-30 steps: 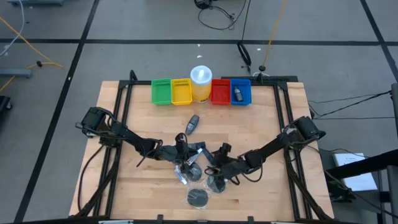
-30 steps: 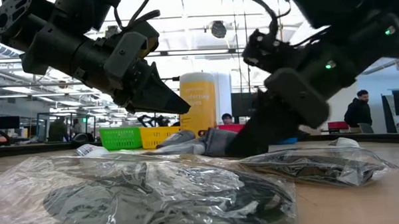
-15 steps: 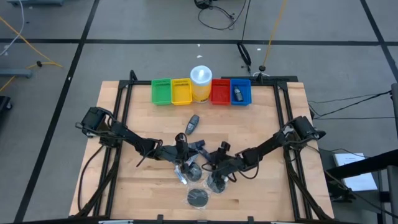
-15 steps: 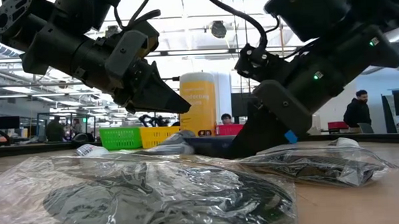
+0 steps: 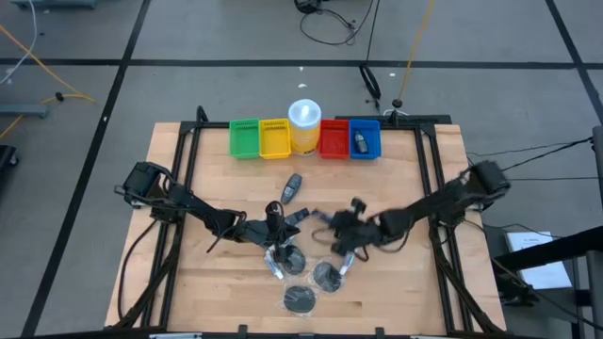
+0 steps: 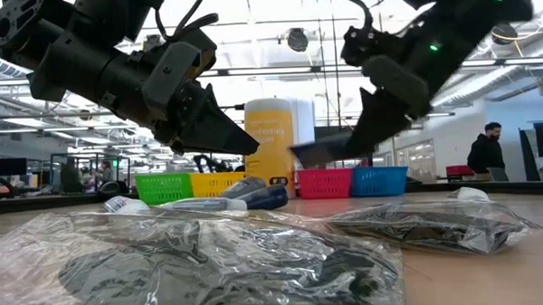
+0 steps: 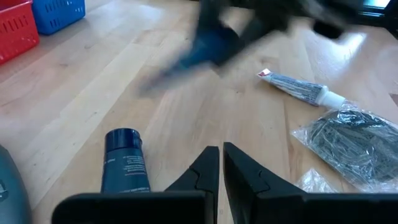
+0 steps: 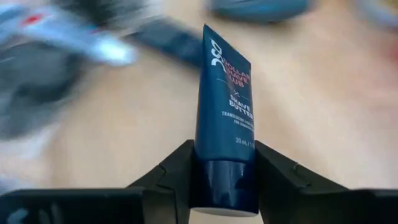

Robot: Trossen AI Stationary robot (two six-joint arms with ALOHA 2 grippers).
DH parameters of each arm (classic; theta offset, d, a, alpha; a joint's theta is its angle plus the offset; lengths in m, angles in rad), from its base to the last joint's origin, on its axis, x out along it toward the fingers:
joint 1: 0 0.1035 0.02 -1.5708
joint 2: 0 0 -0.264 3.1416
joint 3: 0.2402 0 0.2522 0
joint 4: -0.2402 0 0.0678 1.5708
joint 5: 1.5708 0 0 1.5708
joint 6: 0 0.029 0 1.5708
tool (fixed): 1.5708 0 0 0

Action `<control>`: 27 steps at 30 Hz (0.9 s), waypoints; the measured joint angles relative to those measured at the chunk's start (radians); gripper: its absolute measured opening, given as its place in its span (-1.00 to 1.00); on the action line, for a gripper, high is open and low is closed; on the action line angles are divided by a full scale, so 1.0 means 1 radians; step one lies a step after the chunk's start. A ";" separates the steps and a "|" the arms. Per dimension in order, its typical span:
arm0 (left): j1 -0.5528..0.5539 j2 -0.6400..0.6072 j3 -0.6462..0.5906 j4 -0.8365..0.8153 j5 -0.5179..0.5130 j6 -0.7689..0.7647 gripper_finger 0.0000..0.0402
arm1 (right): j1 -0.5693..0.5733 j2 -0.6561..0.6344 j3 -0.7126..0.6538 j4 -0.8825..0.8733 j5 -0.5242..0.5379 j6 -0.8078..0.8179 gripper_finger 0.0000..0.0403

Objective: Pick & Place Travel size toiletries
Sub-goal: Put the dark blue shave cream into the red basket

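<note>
Right tool (image 8: 222,171): clamped on the capped end of a dark blue tube (image 8: 222,112), held clear above the worktop (image 5: 405,179) near its middle; shows in the high view at (image 5: 332,224).
Left tool (image 7: 219,163): fingers pressed together, gripping nothing, low over the worktop left of centre, just above the bagged items; high view (image 5: 279,247).
Held tube look: dark blue, flat crimped tail, round dark cap, white print reading "SHAVE BUTTER".
Tubes lying loose: one second dark blue tube (image 7: 125,161) with a round cap, just beside the left tool; two white tubes (image 7: 300,89) with white caps, farther off.
Grey oblong bottles: two, one (image 5: 293,185) on the worktop between the bins and the tools, one (image 5: 360,143) inside the blue bin (image 5: 366,126).
Dark round discs: three, two side by side and one (image 5: 300,298) nearer the front edge, all in clear wrap.
Bins: four in a row at the far edge, green (image 5: 244,137), yellow (image 5: 275,137), red (image 5: 334,137), blue.
White container (image 5: 304,125): one, upright between the yellow and red bins.
Open room: bare wood along the left and right sides and between the bin row and the tools; items crowded at centre front.
</note>
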 joint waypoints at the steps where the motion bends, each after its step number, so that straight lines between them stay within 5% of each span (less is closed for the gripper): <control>1: 0.000 0.000 0.000 0.001 0.000 0.000 -0.89 | -0.032 -0.036 -0.001 -0.031 0.009 0.000 -0.37; 5: 0.000 0.000 0.000 0.006 0.000 0.000 -0.89 | -0.212 -0.146 0.000 -0.056 -0.017 -0.077 -0.37; 15: 0.000 0.000 0.000 0.005 0.000 0.006 -0.89 | -0.791 -0.082 -0.001 0.172 -0.387 -0.156 -0.37; 21: 0.002 0.000 0.000 0.014 0.000 0.013 -0.89 | -0.909 0.028 0.013 0.347 -0.555 -0.074 -0.36; 27: 0.002 0.000 0.000 0.014 -0.001 0.014 -0.89 | -0.921 0.131 0.088 0.360 -0.557 -0.062 -0.36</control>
